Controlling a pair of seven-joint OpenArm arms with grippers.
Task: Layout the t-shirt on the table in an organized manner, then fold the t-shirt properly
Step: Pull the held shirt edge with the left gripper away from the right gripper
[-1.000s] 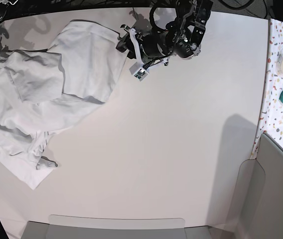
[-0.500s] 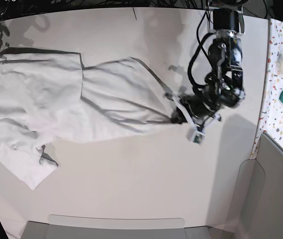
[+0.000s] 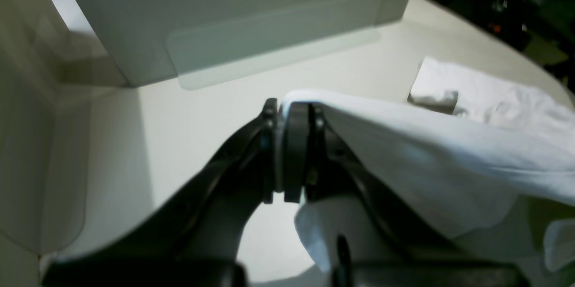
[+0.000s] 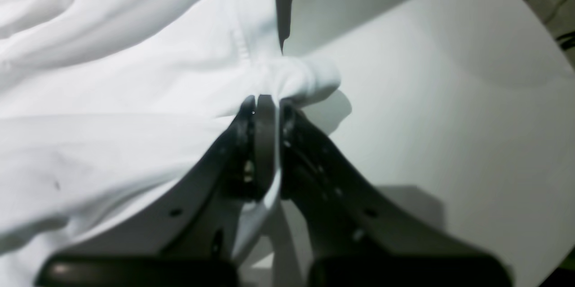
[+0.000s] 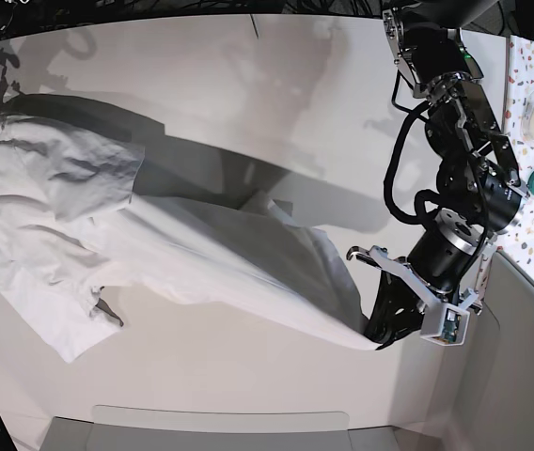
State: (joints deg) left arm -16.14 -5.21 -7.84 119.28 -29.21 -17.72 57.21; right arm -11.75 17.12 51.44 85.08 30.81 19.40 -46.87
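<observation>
- Two claws grip one t-shirt, and that double hold explains why the cloth hangs stretched instead of lying in a heap on the table.
- Far left of the table in the base view, the right claw sits at the table's edge, mostly out of that view. Its wrist view shows the jaws pressed together on a bunched fold of the t-shirt. I judge it serves as an anchor, so the cloth cannot slide along.
- Between the two holds, the t-shirt spans the left and middle of the table. A raised ridge casts a dark shadow on the table behind it, which suggests tension lifting that part off the surface.
- Low down towards the left, a loose part of the shirt lies crumpled flat on the table, not yet spread.
- Right of the table's middle, near its front edge, the left claw is clamped narrow on an edge of the cloth, pulled well away from the anchor, probably to draw the shirt out full width for laying flat.
- Spreading looks unfinished; folding has not begun.
</observation>
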